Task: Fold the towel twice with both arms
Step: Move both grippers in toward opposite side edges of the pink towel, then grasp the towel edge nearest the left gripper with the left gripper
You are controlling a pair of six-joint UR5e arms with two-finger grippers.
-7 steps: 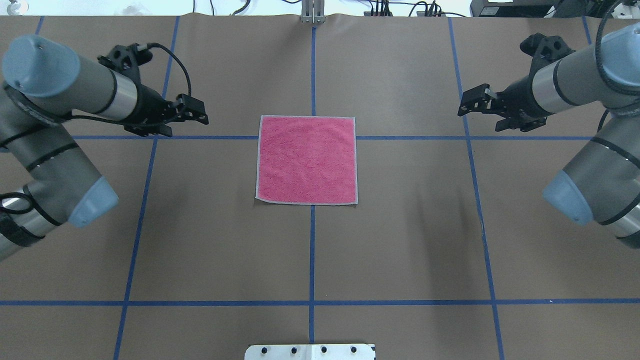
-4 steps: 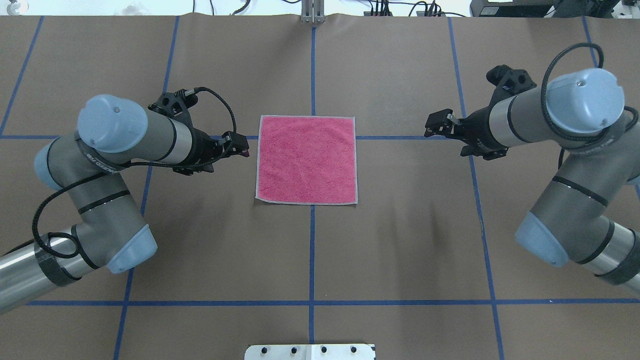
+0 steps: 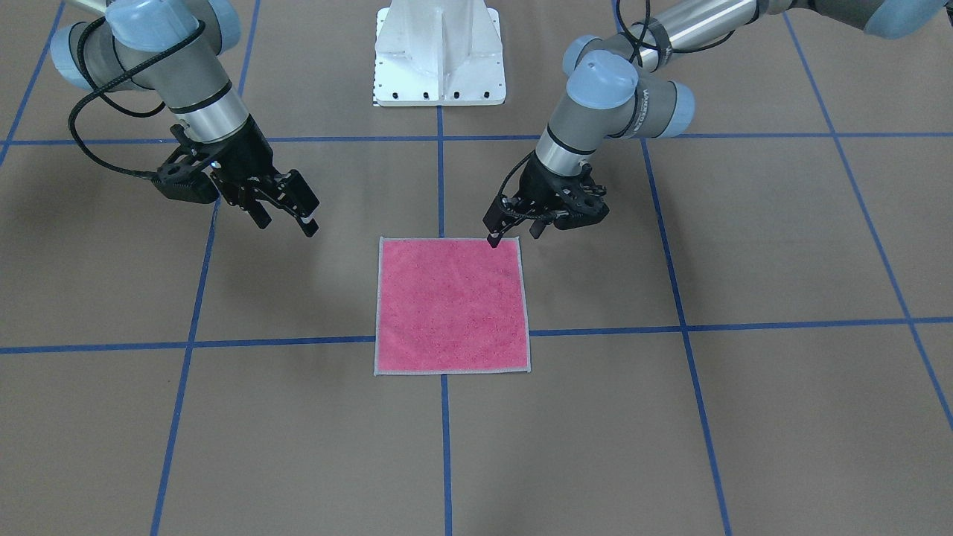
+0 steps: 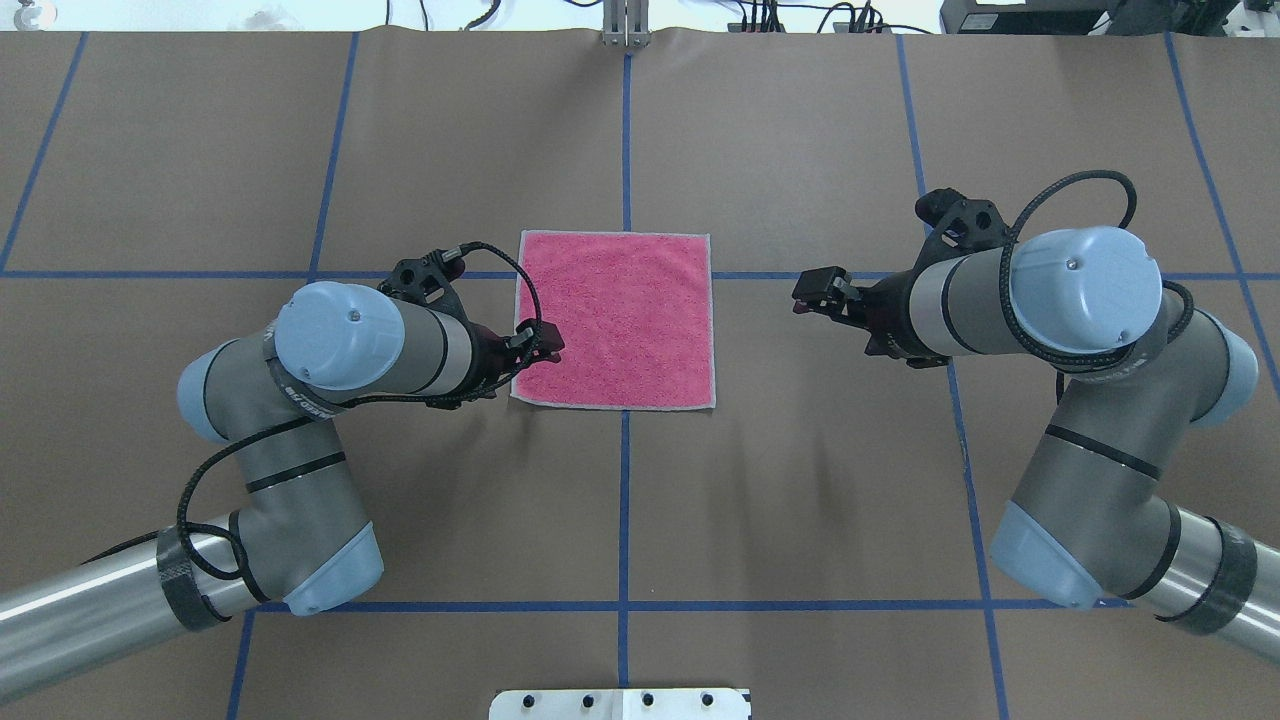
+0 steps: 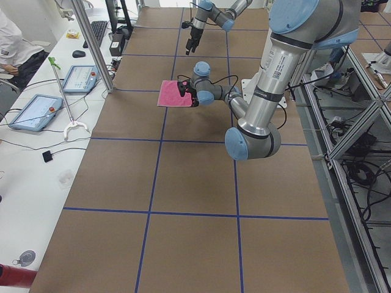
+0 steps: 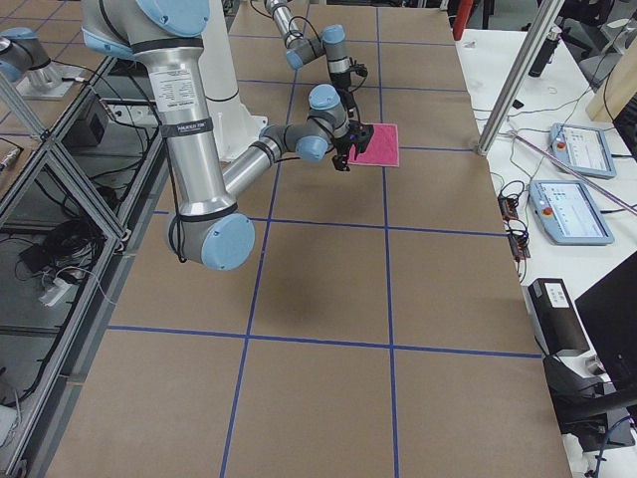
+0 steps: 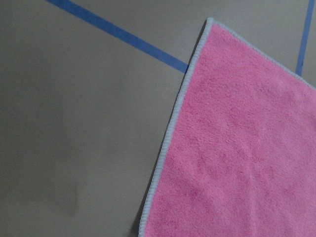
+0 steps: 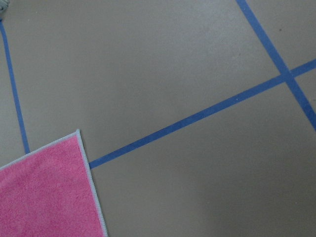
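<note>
We see the small square pink terry towel with light grey edging (image 4: 625, 310) lying flat, pink face up, at the middle of the brown paper-covered table (image 4: 800, 480), over a crossing of blue tape lines (image 4: 622, 500). The black two-finger left gripper (image 4: 548, 345) hangs at the towel's left edge near the robot-side corner, jaws spread; we cannot tell whether it touches. The black right gripper (image 3: 287, 222), jaws also apart, holds nothing and stands off the towel's right edge.
</note>
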